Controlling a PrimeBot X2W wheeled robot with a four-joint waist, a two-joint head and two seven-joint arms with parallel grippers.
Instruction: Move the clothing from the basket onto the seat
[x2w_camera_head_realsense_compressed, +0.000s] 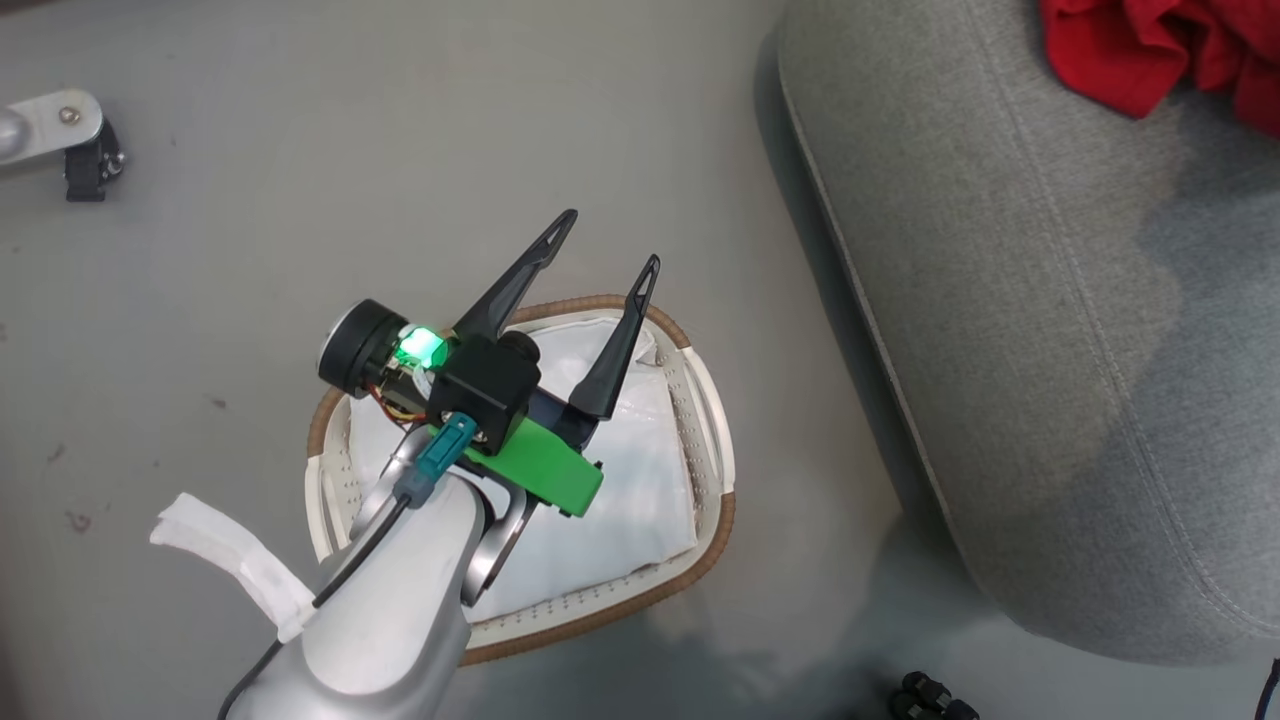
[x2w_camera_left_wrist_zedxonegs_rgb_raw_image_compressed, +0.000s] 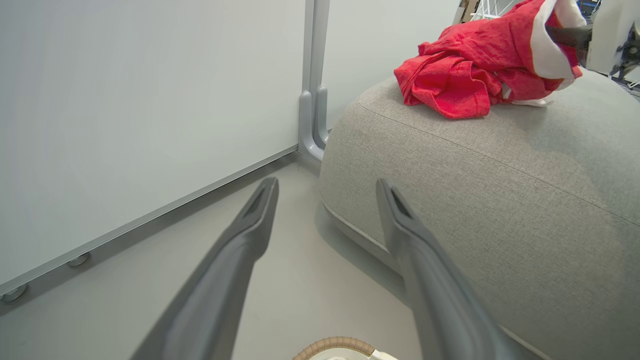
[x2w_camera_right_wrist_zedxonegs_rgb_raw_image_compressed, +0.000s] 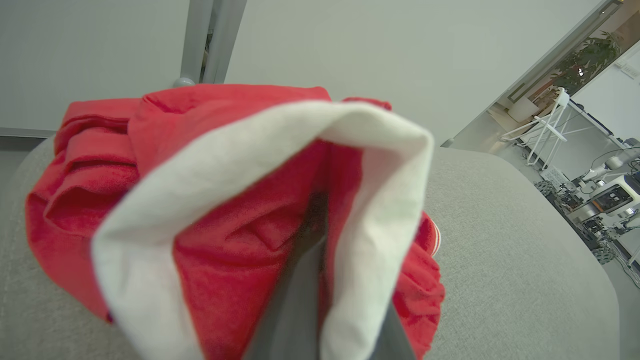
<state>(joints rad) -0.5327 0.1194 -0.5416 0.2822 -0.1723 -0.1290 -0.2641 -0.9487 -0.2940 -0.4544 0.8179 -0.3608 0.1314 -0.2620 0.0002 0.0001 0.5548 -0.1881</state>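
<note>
- Because the clothing (x2w_camera_left_wrist_zedxonegs_rgb_raw_image_compressed: 460, 70) was already heaped on the seat (x2w_camera_left_wrist_zedxonegs_rgb_raw_image_compressed: 500, 200), towards one end of it, the move looked nearly done; the two shirts could not be told apart in the pile.
- The right hand (x2w_camera_right_wrist_zedxonegs_rgb_raw_image_compressed: 312, 225) was closed on a fold of red fabric with white trim. The fabric draped over the fingers, probably so that the piece could be laid beside the rest before release.
- The basket (x2w_camera_head_realsense_compressed: 715, 520) stood on the floor (x2w_camera_head_realsense_compressed: 250, 250) near the seat. Its white liner (x2w_camera_head_realsense_compressed: 630, 480) lay bare wherever the arm did not cover it, so nothing seemed left to fetch.
- The left hand (x2w_camera_head_realsense_compressed: 611, 238) hovered above the basket with its fingers spread wide and holding nothing, likely parked clear of the other arm's work.
</note>
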